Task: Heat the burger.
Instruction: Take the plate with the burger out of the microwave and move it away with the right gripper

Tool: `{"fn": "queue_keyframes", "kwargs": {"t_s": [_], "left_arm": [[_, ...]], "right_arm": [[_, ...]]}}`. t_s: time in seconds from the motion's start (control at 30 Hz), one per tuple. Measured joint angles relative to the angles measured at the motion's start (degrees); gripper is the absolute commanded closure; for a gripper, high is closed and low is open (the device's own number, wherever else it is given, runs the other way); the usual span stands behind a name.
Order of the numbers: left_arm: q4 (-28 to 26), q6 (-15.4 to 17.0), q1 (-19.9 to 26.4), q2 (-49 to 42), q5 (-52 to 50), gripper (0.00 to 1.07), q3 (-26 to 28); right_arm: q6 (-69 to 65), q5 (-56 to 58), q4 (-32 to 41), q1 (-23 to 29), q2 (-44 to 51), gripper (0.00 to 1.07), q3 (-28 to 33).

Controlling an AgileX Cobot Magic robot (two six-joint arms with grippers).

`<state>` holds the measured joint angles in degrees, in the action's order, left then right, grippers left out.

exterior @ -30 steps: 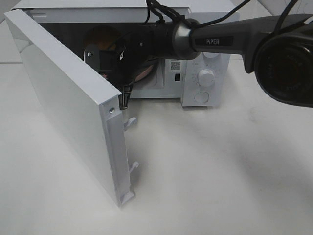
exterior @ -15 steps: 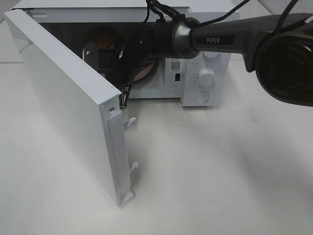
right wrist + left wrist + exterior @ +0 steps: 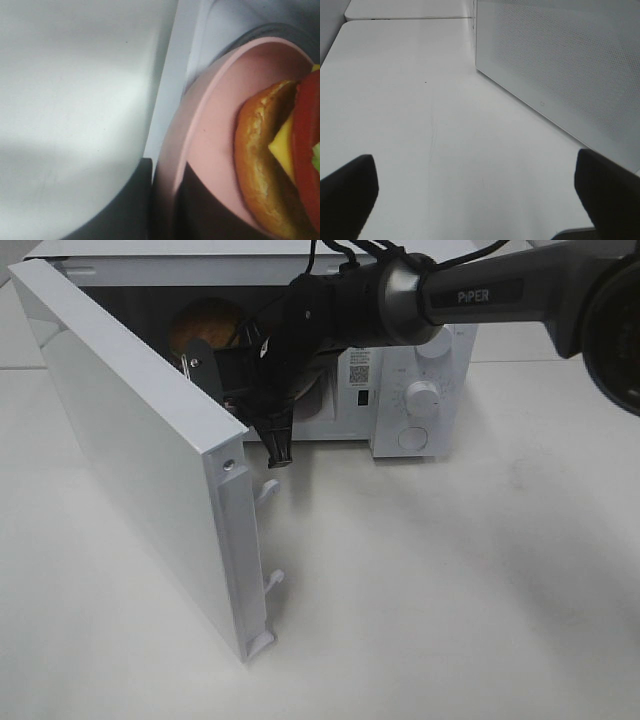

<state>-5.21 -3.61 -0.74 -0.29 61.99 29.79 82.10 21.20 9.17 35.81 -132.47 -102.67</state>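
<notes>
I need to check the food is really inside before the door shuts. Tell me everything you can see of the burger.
The burger has a glossy golden-brown bun, with red, yellow and a bit of green layers showing. It sits on a pink plate inside the open microwave, its bun dome visible behind the right gripper, which is shut on the plate's rim.

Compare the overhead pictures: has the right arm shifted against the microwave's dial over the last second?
Yes. The right arm has slid rightward and slightly up: its PiPER label, earlier above the microwave's dial, now sits to the dial's right.
</notes>
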Motion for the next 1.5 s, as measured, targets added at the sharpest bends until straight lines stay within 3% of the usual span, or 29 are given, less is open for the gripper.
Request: {"fn": "queue_keyframes", "kwargs": {"t_s": [0.3,0.83,1.03,1.23,1.5], "left_arm": [[0.0,0.0,0.0,0.0,0.0,0.06,0.0],[0.0,0.0,0.0,0.0,0.0,0.06,0.0],[0.0,0.0,0.0,0.0,0.0,0.06,0.0],[0.0,0.0,0.0,0.0,0.0,0.06,0.0],[0.0,0.0,0.0,0.0,0.0,0.06,0.0]], "right_arm": [[5.61,-8.88,0.0,0.0,6.65,1.07,12.66],[8.94,-10.71,-0.17,0.34,14.55,1.07,23.84],[11.17,-10.66,2.81,0.69,16.5,1.07,26.07],[17.25,-7.16,10.54,0.69,18.05,1.07,27.33],[18.16,-5.1,12.49,0.57,19.37,1.07,27.44]]}}
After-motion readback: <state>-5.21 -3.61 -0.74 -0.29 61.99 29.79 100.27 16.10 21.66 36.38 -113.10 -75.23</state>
